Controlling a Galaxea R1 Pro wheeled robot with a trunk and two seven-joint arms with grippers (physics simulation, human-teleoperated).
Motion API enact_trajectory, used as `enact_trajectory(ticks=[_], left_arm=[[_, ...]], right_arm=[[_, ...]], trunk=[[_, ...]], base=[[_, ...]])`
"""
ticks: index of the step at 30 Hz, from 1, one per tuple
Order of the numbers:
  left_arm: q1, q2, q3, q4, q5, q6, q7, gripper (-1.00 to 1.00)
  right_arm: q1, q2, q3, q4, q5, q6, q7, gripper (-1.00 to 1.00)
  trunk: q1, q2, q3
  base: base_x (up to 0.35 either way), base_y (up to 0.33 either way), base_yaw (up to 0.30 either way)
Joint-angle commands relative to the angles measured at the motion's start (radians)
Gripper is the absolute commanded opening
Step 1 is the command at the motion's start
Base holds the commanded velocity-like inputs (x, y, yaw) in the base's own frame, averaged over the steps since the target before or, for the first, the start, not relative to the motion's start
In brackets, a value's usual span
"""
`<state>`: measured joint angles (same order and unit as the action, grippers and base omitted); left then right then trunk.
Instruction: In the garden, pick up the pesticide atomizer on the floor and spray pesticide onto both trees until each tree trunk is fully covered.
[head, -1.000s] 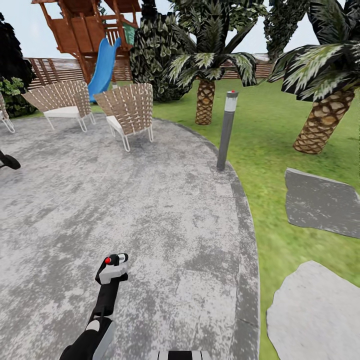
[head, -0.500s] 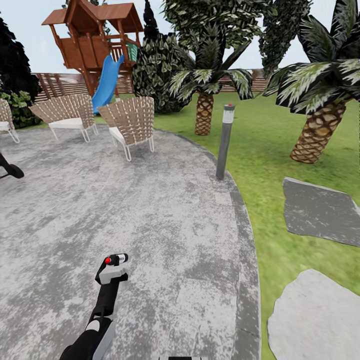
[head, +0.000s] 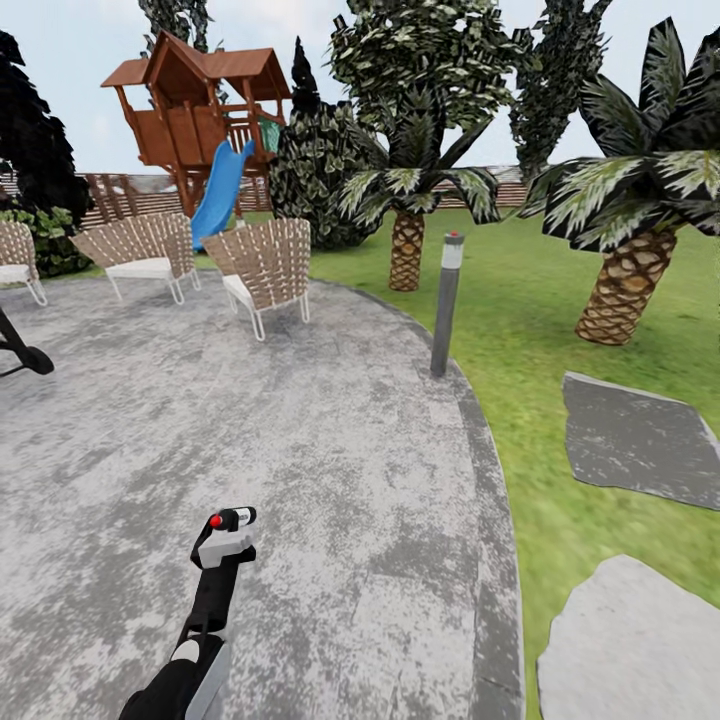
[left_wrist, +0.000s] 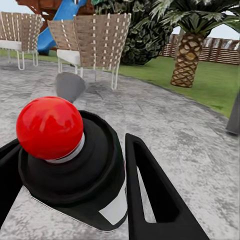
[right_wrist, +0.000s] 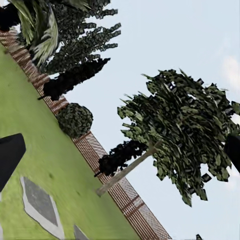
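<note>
My left gripper (head: 226, 545) is shut on the pesticide atomizer (head: 230, 530), a slim black bottle with a white label and a red-tipped nozzle, held low over the grey paved patio (head: 320, 440). In the left wrist view the atomizer (left_wrist: 75, 165) sits between the two black fingers (left_wrist: 150, 195). The right wrist view looks across the lawn at one tree (right_wrist: 180, 125) with a bare slanting trunk (right_wrist: 125, 172) in front of the slatted fence (right_wrist: 95, 150). The right gripper (right_wrist: 120, 150) is open, with dark fingertips (right_wrist: 10, 157) at the frame's edges and nothing between them.
A grey bollard lamp (head: 446, 300) stands at the patio's edge. Three woven chairs (head: 265, 265) (head: 140, 255) sit at the far side. Scaly palms (head: 407, 250) (head: 625, 285) rise from the grass, with stone slabs (head: 635, 440) (head: 630, 650) to the right. A playhouse (head: 195, 110) with a slide (head: 222, 190) stands behind.
The whole head view has slid downward, so the camera has tilted up and more of the playhouse and sky shows. The left arm with the atomizer keeps its place in the picture.
</note>
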<state>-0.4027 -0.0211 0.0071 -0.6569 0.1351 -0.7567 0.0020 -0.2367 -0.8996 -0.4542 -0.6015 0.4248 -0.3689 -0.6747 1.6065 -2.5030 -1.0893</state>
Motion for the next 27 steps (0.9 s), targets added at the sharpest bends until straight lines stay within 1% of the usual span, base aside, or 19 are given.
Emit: enact_trajectory(ticks=[1,2,3,4,6,7,10,11,12,14,18,19,20,22,23,24,25,26,27], left_arm=[[-0.001,0.0,0.001,0.0,0.001,-0.003,0.001,-1.0],[-0.001,0.0,0.001,0.0,0.001,-0.003,0.001,-1.0],[0.0,0.0,0.001,0.0,0.001,-0.003,0.001,-1.0],[0.0,0.0,0.001,0.001,0.001,-0.003,0.001,-1.0],[0.0,0.0,0.0,0.001,0.001,-0.003,0.001,-1.0],[0.0,0.0,0.0,0.002,0.001,-0.003,0.001,-1.0],[0.0,0.0,-0.001,0.002,0.001,-0.003,0.001,-1.0],[0.0,-0.001,-0.001,0.002,0.001,-0.003,0.001,-1.0],[0.0,-0.001,-0.001,0.002,0.001,-0.003,0.001,-1.0],[0.0,-0.001,-0.001,0.002,0.002,-0.003,0.001,-1.0],[0.0,-0.001,-0.001,0.002,0.002,-0.003,0.001,-1.0],[0.0,-0.001,-0.001,0.001,0.002,-0.003,0.001,-1.0],[0.0,-0.001,-0.001,0.001,0.002,-0.001,0.0,-1.0],[0.0,-0.001,0.0,0.001,0.002,0.0,-0.001,-1.0],[0.0,-0.001,0.0,0.0,0.003,0.001,-0.002,-1.0],[0.0,-0.001,-0.001,0.0,0.003,0.002,-0.002,-1.0],[0.0,-0.001,-0.001,-0.001,0.002,0.002,-0.003,-1.0],[0.0,0.0,-0.001,-0.002,0.002,0.002,-0.003,-1.0],[0.0,0.0,-0.001,-0.002,0.002,0.003,-0.005,-1.0]], right_arm=[[-0.003,0.02,-0.003,-0.015,0.0,-0.004,0.038,1.0],[-0.004,0.03,-0.003,-0.021,-0.008,-0.004,0.058,1.0],[-0.008,0.049,-0.003,-0.029,-0.033,-0.004,0.101,1.0],[-0.05,0.114,-0.003,-0.038,-0.139,-0.002,0.247,1.0],[-0.077,0.138,-0.003,-0.039,-0.175,-0.002,0.307,1.0],[-0.116,0.188,-0.003,-0.033,-0.21,-0.001,0.383,1.0],[-0.15,0.262,-0.003,-0.026,-0.229,0.0,0.429,1.0],[-0.164,0.297,-0.003,-0.025,-0.233,0.0,0.438,1.0],[-0.192,0.373,-0.002,-0.023,-0.238,0.0,0.455,1.0],[-0.217,0.449,-0.002,-0.021,-0.241,0.001,0.474,1.0],[-0.217,0.449,-0.002,-0.021,-0.241,0.001,0.474,1.0],[-0.226,0.485,-0.002,-0.02,-0.241,0.001,0.484,1.0],[-0.24,0.578,-0.002,0.002,-0.242,0.0,0.519,1.0],[-0.248,0.653,-0.002,0.026,-0.243,-0.001,0.543,1.0],[-0.254,0.709,-0.001,0.042,-0.243,-0.002,0.558,1.0],[-0.256,0.733,-0.001,0.048,-0.243,-0.002,0.564,1.0],[-0.258,0.771,-0.001,0.056,-0.243,-0.002,0.572,1.0],[-0.259,0.786,-0.001,0.06,-0.244,-0.002,0.575,1.0],[-0.261,0.808,-0.001,0.08,-0.243,-0.003,0.584,1.0]], trunk=[[-0.001,0.0,0.003],[-0.001,0.0,0.007],[-0.002,0.0,0.011],[-0.002,0.001,0.015],[-0.003,0.001,0.023],[-0.003,0.001,0.026],[-0.005,0.002,0.038],[-0.005,0.002,0.042],[-0.006,0.003,0.046],[-0.006,0.003,0.053],[-0.022,0.031,0.066],[-0.026,0.038,0.069],[-0.029,0.045,0.072],[-0.037,0.059,0.079],[-0.041,0.066,0.082],[-0.045,0.073,0.085],[-0.049,0.08,0.088],[-0.052,0.087,0.091],[-0.056,0.094,0.094]], base=[[0.0,0.0,0.0],[0.0,0.0,0.0],[0.0,0.0,0.0],[0.0,0.0,0.0],[0.0,0.0,0.0],[0.0,0.0,0.0],[0.0,0.0,0.0],[0.0,0.0,0.0],[0.0,0.0,0.0],[0.0,0.0,0.0],[0.0,0.0,0.0],[0.0,0.0,0.0],[0.0,0.0,0.0],[0.0,0.0,0.0],[0.0,0.0,0.0],[0.0,0.0,0.0],[0.0,0.0,0.0],[0.0,0.0,0.0],[0.0,0.0,0.0]])
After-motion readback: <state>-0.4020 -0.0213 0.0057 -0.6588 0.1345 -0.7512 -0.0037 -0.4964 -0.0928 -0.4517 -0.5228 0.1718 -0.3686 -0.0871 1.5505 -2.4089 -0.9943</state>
